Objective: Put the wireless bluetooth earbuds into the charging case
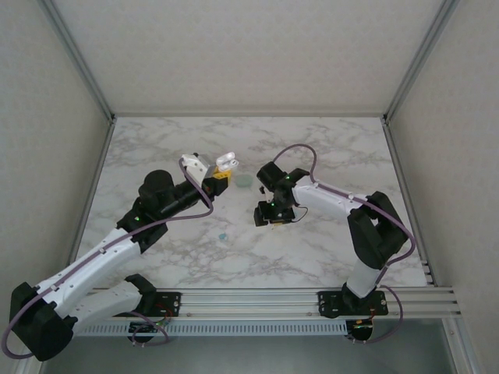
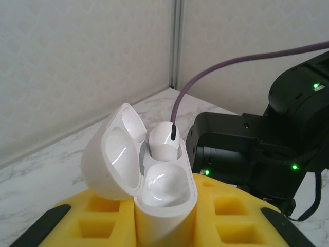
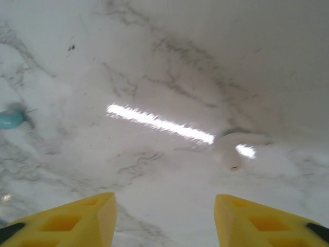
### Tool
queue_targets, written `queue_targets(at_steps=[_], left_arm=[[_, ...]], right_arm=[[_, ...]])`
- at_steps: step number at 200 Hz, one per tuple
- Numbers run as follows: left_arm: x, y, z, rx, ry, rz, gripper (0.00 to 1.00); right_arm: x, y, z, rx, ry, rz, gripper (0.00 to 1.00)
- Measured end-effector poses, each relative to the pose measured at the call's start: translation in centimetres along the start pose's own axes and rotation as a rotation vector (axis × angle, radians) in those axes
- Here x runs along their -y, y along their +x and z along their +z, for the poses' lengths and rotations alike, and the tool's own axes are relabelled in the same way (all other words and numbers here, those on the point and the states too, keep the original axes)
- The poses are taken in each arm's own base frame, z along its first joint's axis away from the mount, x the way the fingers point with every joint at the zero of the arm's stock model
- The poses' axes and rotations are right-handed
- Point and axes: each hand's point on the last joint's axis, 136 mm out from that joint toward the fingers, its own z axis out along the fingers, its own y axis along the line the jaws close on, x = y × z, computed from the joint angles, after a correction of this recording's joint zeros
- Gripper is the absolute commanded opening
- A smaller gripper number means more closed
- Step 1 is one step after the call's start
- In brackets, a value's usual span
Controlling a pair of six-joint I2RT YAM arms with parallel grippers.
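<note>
On the marble table (image 3: pixel 154 62), just beyond the right gripper (image 3: pixel 164 221), lay the loose earbud (image 3: pixel 232 149); the jaws stood apart, empty. The left gripper (image 1: pixel 221 179) clamped the open charging case (image 2: pixel 164 195), with the seated earbud (image 2: pixel 163 136) in the far socket and the near socket free. The loose earbud was probably light, glossy and slippery: pinch gently across the bulb.

The charging case (image 2: pixel 154 180) runs off the bottom edge of the left wrist view, its base hidden between yellow pads (image 2: pixel 231 213). The seated earbud (image 2: pixel 163 135) hides its lower part in the socket. In the right wrist view glare blurs the white earbud (image 3: pixel 234 149); the left edge crops a teal object (image 3: pixel 9 119).
</note>
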Motion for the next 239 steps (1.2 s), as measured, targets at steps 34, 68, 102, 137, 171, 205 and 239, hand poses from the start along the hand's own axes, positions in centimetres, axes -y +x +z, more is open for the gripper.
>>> queue_targets(at_steps=[34, 68, 102, 137, 171, 205, 239], left_arm=[[0.0, 0.0, 0.0, -0.001, 0.000, 0.000, 0.14], [0.0, 0.1, 0.0, -0.003, 0.000, -0.001, 0.14], [0.0, 0.0, -0.2, -0.004, 0.000, -0.001, 0.14], [0.0, -0.1, -0.3, -0.001, -0.004, 0.000, 0.14], [0.0, -0.1, -0.3, -0.003, -0.007, 0.000, 0.14], [-0.1, 0.1, -0.1, -0.008, -0.007, -0.001, 0.14], [-0.2, 0.5, 0.1, -0.021, -0.006, -0.005, 0.14]], right_arm=[[0.2, -2.4, -0.2, 0.051, 0.034, -0.080, 0.53], [0.6, -4.0, 2.1, 0.016, 0.048, -0.109, 0.54], [1.4, -3.2, 4.2, -0.059, 0.070, -0.137, 0.54], [1.9, -2.3, 4.6, -0.102, 0.083, -0.152, 0.54], [2.2, 0.1, 3.8, -0.146, 0.066, -0.143, 0.52], [2.2, 2.5, 2.7, -0.186, 0.035, -0.118, 0.52], [1.7, 3.0, 1.6, -0.171, 0.001, -0.103, 0.52]])
